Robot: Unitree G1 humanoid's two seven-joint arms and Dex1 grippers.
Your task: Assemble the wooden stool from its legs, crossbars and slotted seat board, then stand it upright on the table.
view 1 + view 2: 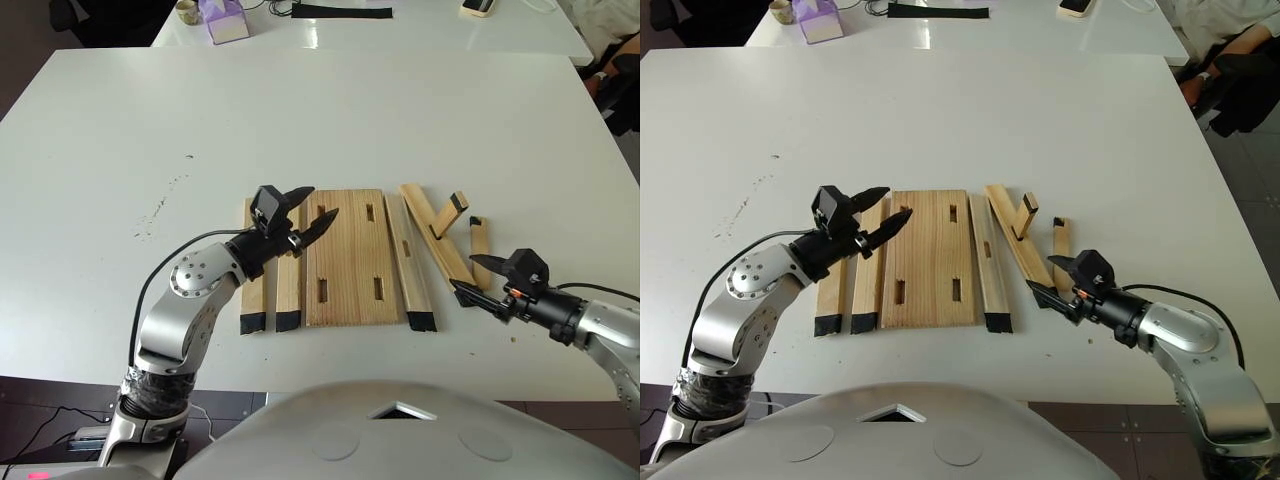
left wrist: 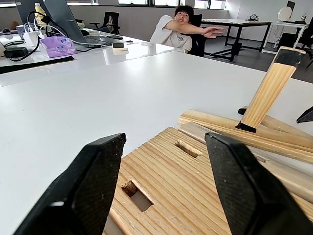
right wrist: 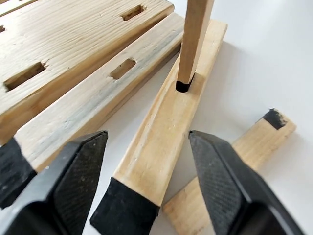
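left eye view: flat, grainy slotted seat board [image 1: 345, 258] between black-tipped wooden legs [image 1: 411, 270]

A white table [image 1: 400, 120] spans nearly the whole frame. At lower centre the slotted seat board [image 1: 345, 255] lies flat on it, four slots facing up. Just left of the board two legs lie side by side, parallel to its long edge: the outer leg [image 1: 253, 300] and the inner leg [image 1: 288, 295], their black-tipped ends toward the bottom of the frame. A third leg [image 1: 410, 265] lies along the board's right edge. Right of that a fourth leg [image 1: 437, 240] lies at a slant, with a crossbar [image 1: 451, 213] stuck in its slot and tilting upward. A loose crossbar [image 1: 481, 240] lies just beyond it, farther right. Small dark specks [image 1: 155, 215] mark the bare surface at centre left.
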